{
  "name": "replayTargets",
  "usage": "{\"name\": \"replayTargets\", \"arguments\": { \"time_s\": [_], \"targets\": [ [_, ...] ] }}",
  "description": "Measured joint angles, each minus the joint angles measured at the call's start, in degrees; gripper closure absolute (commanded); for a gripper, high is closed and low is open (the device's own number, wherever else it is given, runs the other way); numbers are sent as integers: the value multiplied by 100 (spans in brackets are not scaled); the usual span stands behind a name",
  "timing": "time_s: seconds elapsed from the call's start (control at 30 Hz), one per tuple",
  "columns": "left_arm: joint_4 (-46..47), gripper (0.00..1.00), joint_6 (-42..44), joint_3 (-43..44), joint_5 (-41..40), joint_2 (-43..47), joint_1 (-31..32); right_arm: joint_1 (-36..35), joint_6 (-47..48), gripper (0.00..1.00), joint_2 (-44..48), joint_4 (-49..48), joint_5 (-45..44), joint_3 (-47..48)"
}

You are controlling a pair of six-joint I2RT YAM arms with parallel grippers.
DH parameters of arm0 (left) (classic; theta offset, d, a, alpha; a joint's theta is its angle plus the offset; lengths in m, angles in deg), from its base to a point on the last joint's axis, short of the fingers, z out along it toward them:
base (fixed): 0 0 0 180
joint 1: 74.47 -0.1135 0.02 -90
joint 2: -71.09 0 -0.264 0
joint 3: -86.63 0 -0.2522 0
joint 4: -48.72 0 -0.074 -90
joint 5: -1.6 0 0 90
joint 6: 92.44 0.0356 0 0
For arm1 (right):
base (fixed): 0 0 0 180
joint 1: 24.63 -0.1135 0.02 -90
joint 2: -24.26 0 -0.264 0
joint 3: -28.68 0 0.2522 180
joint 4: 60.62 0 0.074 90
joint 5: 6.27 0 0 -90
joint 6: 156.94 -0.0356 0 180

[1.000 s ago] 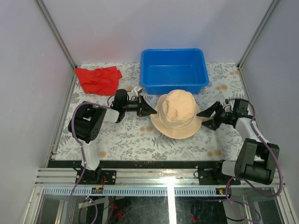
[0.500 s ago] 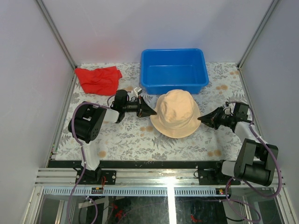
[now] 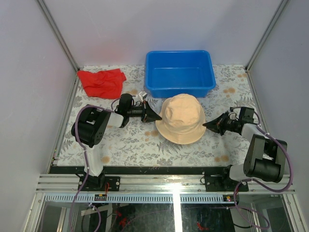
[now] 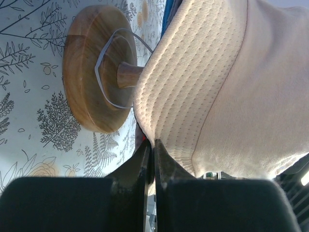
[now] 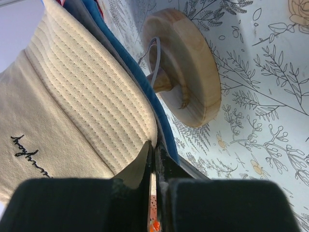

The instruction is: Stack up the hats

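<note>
Peach hat [image 3: 182, 118] at centre of the top view, crown up toward the camera, brim level and near round, no clear long axis. It sits over wooden stand [image 4: 91, 82]. Brim of blue hat [image 5: 126, 58] shows beneath it. Left gripper [image 3: 159, 116] is clenched at the brim's left edge, right gripper [image 3: 205, 125] clenched at its right edge. Whether either nips fabric, cannot tell.

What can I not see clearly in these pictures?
Top view: the peach hat covers the hats beneath and the wooden stand.
Wrist views: left gripper and right gripper are shut at its brim; whether they pinch cloth is hidden.
Right wrist: the black script is too small to read.
</note>
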Motion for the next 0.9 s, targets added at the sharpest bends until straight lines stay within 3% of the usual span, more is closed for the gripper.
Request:
{"name": "replayTargets", "arguments": {
  "time_s": [0.07,0.13,0.2,0.3,0.33,0.53,0.63,0.7,0.8,0.9],
  "targets": [
    [0,100,22,2,0,-2,0,-2,35,97,-7,-9,4,7],
    [-48,94,70,4,-26,26,0,-4,96,86,4,52,-4,55],
    [-243,74,181,11,-92,144,0,-4,184,73,46,186,-61,162],
    [-730,51,466,35,-286,372,-2,0,339,56,192,433,-317,354],
    [-938,48,551,55,-363,444,-2,2,376,52,238,498,-382,411],
    [-1834,41,1016,229,-935,817,-48,2,658,40,501,1027,-883,990],
    [-2247,38,1204,225,-1296,1093,-149,2,868,23,503,1353,-1335,1259],
    [-2516,37,1353,216,-1502,1386,-304,2,988,1,520,1572,-1716,1405],
    [-3034,33,1681,223,-1718,1947,-660,2,1110,0,643,1851,-2334,1567],
    [-3904,10,2162,354,-2015,2695,-1128,2,1165,1,903,2159,-2966,1762]
  ]
}}
